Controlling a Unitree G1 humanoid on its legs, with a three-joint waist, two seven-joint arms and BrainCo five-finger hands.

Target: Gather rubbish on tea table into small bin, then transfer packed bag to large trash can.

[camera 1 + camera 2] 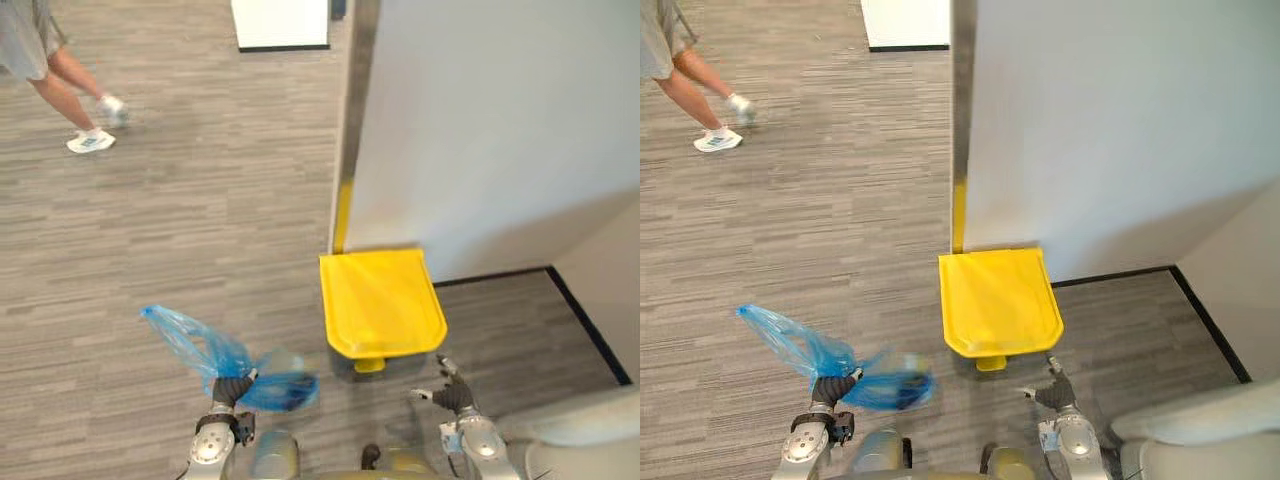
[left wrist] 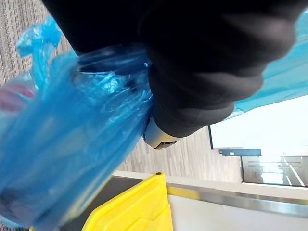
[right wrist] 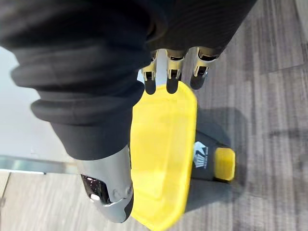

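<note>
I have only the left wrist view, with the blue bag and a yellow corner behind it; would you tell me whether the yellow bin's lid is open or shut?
Observer: The yellow bin is shut, its lid lying flat on top.
Operator: Thank you. Where is the right hand?
Observer: The right hand is beside the bin's near right corner, fingers straight, holding nothing.
Operator: And is the bag over the bin?
Observer: No, the blue bag, gripped at its neck by the left hand, is out over the floor to the bin's left.
</note>
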